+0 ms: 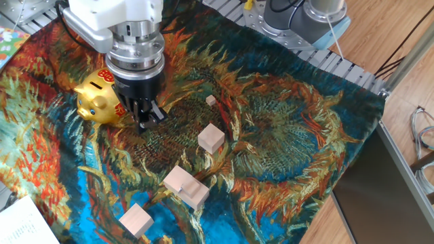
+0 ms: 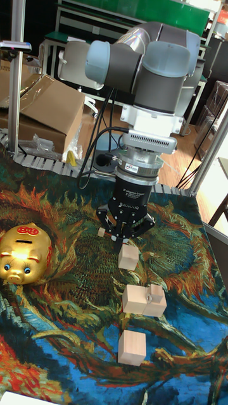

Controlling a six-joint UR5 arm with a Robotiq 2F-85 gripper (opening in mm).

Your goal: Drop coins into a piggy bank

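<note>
The gold piggy bank stands on the patterned cloth at the left, with red marks and a slot on its back; the tall fixed view shows the piggy bank at the left edge. My gripper hangs just right of the pig, well above the cloth and pointing down. Its dark fingers are pressed together. No coin shows between them, and it is too small to tell whether one is there. A small grey piece sits on top of the middle wooden block; it may be a coin.
Pale wooden blocks lie right of and in front of the gripper: one close by, a double one, one near the front edge, and a tiny one behind. A metal frame post stands at the right.
</note>
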